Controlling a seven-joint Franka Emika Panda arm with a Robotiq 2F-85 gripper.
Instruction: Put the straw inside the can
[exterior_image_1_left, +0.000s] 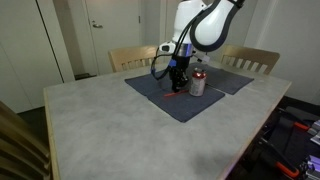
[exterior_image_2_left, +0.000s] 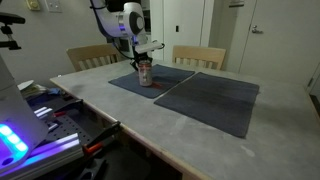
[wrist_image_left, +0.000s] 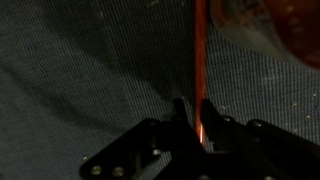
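Observation:
The red-orange straw runs up the wrist view from between my fingers, lying low over the dark placemat. My gripper is part open around the straw's near end. In an exterior view my gripper is down at the mat, just beside the silver can, with the straw showing as a red streak on the mat. In an exterior view the can stands on the mat beside my gripper. The can's blurred red side fills the wrist view's top right corner.
Two dark placemats lie on the grey table. Wooden chairs stand behind the table's far edge. A cart with equipment stands beside the table.

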